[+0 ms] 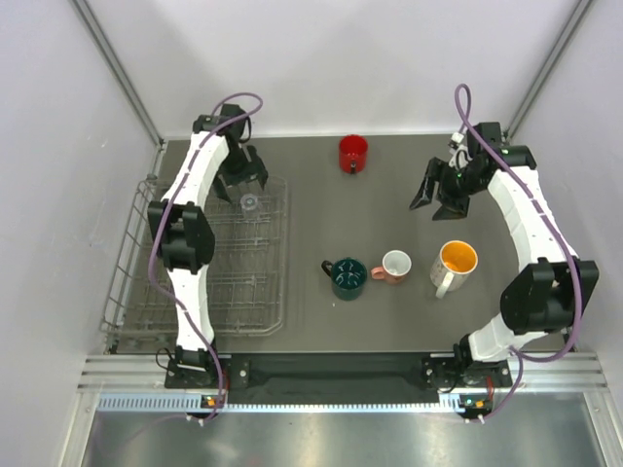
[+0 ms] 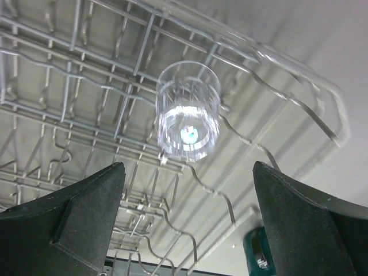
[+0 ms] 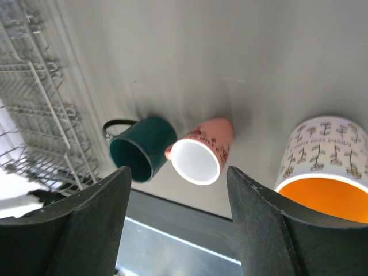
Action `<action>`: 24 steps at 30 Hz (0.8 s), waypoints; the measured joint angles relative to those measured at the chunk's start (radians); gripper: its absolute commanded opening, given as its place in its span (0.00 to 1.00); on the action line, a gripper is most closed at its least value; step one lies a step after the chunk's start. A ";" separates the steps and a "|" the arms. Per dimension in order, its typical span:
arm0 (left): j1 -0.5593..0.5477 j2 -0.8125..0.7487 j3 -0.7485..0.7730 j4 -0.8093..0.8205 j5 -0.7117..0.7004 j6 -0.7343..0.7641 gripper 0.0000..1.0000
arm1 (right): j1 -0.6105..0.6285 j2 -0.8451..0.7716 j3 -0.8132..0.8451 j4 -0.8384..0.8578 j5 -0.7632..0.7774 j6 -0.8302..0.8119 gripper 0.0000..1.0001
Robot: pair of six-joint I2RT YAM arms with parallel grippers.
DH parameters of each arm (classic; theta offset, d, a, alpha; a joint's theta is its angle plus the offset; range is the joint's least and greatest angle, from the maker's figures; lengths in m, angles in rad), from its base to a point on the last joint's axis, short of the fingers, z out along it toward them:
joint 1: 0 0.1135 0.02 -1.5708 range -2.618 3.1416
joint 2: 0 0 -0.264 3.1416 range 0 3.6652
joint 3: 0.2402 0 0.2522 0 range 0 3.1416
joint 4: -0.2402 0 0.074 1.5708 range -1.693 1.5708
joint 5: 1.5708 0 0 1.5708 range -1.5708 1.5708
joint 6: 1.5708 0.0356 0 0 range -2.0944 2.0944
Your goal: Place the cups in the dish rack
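A tiny clear glass (image 1: 250, 202) (image 2: 188, 112) stands upside down inside the wire dish rack (image 1: 122, 263) (image 2: 86, 86), near its far right corner. My left gripper (image 1: 241, 180) (image 2: 188, 168) hovers just behind the glass, open, with nothing between its fingers. On the table stand a red mug (image 1: 353, 153), a dark green mug (image 1: 348, 277) (image 3: 141, 146), a small pink mug (image 1: 395, 266) (image 3: 201, 152) and a white mug with an orange inside (image 1: 455, 263) (image 3: 328, 172). My right gripper (image 1: 443, 199) (image 3: 178, 171) hangs open above the table, behind the pink and white mugs.
The rack fills the table's left side, and its right rim runs close to the green mug (image 2: 259, 253). White walls close the back and both sides. A metal rail (image 1: 331, 375) runs along the near edge between the arm bases.
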 measured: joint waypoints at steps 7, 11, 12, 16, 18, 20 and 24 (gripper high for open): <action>0.000 -0.154 -0.027 0.009 0.014 0.041 0.89 | 0.126 0.140 0.150 0.041 0.119 0.028 0.68; 0.001 -0.332 -0.205 0.068 0.079 0.057 0.86 | 0.193 0.238 0.274 0.086 0.177 0.060 0.68; 0.001 -0.390 -0.271 0.090 0.102 0.058 0.86 | 0.206 0.268 0.312 0.099 0.193 0.068 0.68; 0.001 -0.580 -0.458 0.153 0.204 0.061 0.84 | 0.251 0.399 0.465 0.155 0.263 0.097 0.68; 0.001 -0.640 -0.507 0.178 0.257 0.064 0.83 | 0.268 0.456 0.517 0.189 0.299 0.112 0.68; 0.001 -0.682 -0.545 0.204 0.301 0.066 0.83 | 0.278 0.498 0.537 0.228 0.339 0.136 0.68; 0.001 -0.745 -0.617 0.243 0.355 0.068 0.83 | 0.282 0.564 0.540 0.322 0.414 0.181 0.70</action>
